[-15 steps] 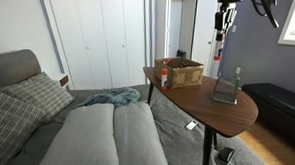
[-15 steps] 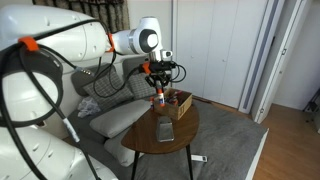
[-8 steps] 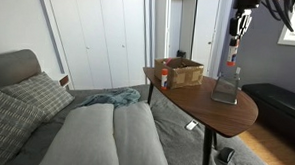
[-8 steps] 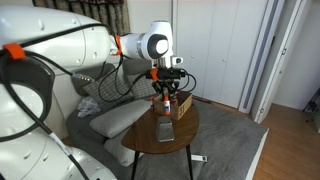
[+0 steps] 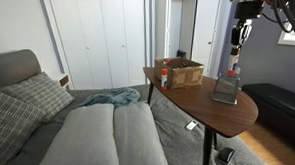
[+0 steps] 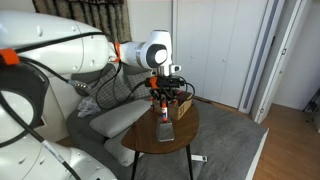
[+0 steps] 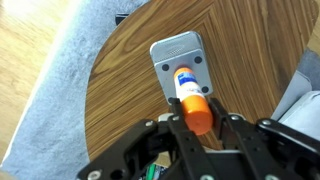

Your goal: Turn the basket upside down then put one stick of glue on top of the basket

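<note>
The gripper [image 7: 197, 120] gripped the glue stick [image 7: 192, 95] over the basket [image 7: 172, 52] near the table [image 7: 125, 95] edge; dropped tilted, it might roll off.

Part of the basket [image 7: 170, 55] behind the stick of glue [image 7: 192, 100]; claw [image 7: 198, 122] base beyond the bottom edge.

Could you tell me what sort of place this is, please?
Most likely a home living room or bedroom: a grey couch with cushions, white closet doors and a small wooden side table.
</note>
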Action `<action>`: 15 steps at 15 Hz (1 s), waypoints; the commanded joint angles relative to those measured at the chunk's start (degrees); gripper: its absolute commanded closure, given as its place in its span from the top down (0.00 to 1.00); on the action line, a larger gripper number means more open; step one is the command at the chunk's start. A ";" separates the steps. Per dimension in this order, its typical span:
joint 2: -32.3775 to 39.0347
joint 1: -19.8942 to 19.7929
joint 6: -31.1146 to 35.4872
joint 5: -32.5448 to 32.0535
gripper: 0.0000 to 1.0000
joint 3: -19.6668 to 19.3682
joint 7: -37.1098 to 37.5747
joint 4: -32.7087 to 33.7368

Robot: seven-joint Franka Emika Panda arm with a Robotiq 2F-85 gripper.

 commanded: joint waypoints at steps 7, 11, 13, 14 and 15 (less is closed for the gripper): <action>-3.79 0.64 3.83 2.34 0.60 -1.57 -3.59 -4.34; -6.72 0.62 1.73 1.32 0.82 -0.85 -3.68 -3.37; -8.82 1.04 1.07 1.09 0.96 -0.19 -3.21 -2.86; -9.76 1.41 0.47 1.12 0.99 0.06 -3.10 -2.49; -10.83 1.74 -0.14 0.97 1.00 0.53 -2.63 -2.12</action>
